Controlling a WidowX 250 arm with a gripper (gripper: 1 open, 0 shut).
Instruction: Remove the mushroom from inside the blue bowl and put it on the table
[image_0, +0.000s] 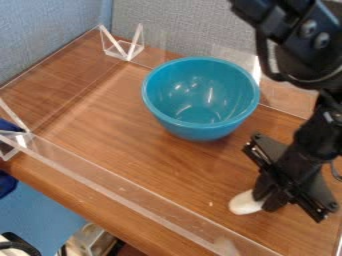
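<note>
The blue bowl (187, 124) stands empty at the back middle of the table (107, 120). To its front right, my gripper (265, 199) points down at the tabletop, shut on the mushroom (243, 206). Only the mushroom's cream-white stem shows, poking out to the left of the black fingers, at or just above the wood. Its cap is hidden between the fingers. The gripper is well clear of the bowl, close to the front acrylic wall.
Low clear acrylic walls (120, 188) edge the table, with triangular corner brackets at the back (123, 44) and at the left (14, 138). The black arm (301, 40) rises at the upper right. Bare wood lies left of the bowl.
</note>
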